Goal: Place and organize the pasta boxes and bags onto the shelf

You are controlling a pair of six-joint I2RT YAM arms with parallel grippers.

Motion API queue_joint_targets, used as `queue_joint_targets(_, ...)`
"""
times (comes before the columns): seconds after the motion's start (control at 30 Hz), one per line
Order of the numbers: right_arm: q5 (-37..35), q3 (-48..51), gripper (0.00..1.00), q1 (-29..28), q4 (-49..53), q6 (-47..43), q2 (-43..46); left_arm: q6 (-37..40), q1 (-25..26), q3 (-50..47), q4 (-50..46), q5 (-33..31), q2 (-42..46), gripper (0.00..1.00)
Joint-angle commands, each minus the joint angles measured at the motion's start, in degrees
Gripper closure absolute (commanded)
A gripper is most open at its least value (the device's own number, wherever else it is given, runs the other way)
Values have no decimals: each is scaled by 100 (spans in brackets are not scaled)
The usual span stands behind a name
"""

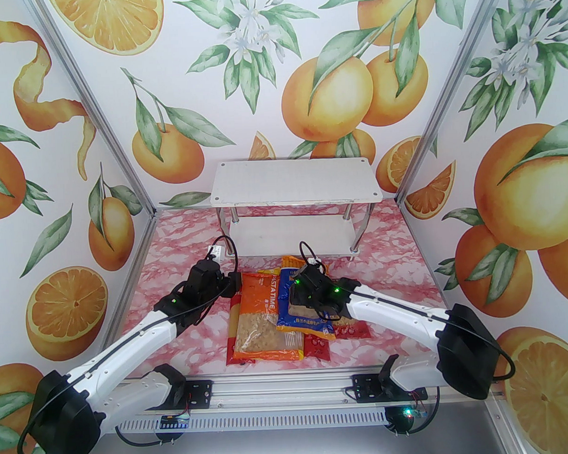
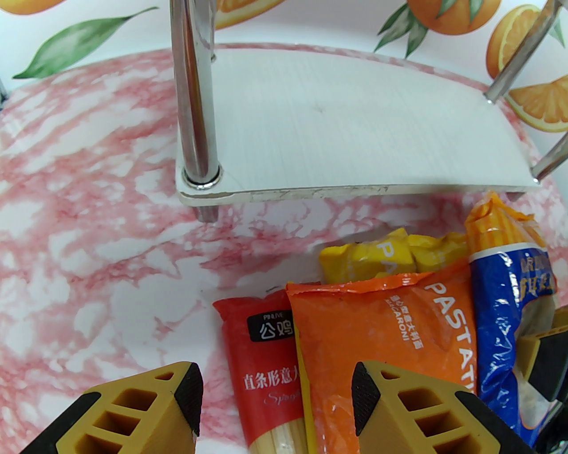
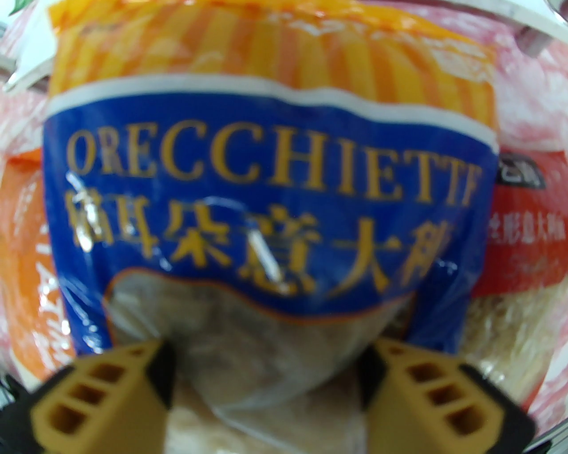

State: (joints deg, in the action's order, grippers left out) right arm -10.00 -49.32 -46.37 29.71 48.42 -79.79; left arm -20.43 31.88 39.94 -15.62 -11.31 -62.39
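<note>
Both arms reach inward over the pasta pile [image 1: 264, 316] lying before the shelf [image 1: 295, 181]: the right gripper [image 3: 266, 390] is open close over the blue orecchiette bag [image 3: 266, 199] at its window, and the left gripper [image 2: 275, 403] hangs half-open, empty, above the red spaghetti pack [image 2: 262, 354].

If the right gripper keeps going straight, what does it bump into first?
The blue bag. The right gripper points straight at it from very close and may be touching it; the blur hides the depth.
</note>
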Motion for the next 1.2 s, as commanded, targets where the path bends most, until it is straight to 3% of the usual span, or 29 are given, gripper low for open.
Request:
queue_joint_targets(0.0,636,343,49,-41,300,-76,-5,76,-41,280,100,85,-70,40)
queue_joint_targets(0.07,567,345,66,-39,363,-102,149,74,-41,312,111,102,-96,41)
queue_joint_targets(0.13,419,319,97,-39,443,-114,301,65,-46,338,129,110,-131,42)
queue_joint_targets(0.17,363,303,100,-39,465,-137,373,61,-50,355,142,119,-142,42)
queue_joint_targets(0.6,-823,-359,100,-22,620,-1595,1692,57,-57,487,55,65,-151,44)
queue_joint_targets(0.8,-1397,-1018,100,-15,1158,-2282,2234,82,-68,541,6,49,-151,44)
queue_joint_targets(1.17,-1568,-2387,100,-24,2104,-2749,3081,215,-75,873,-55,76,-338,44)
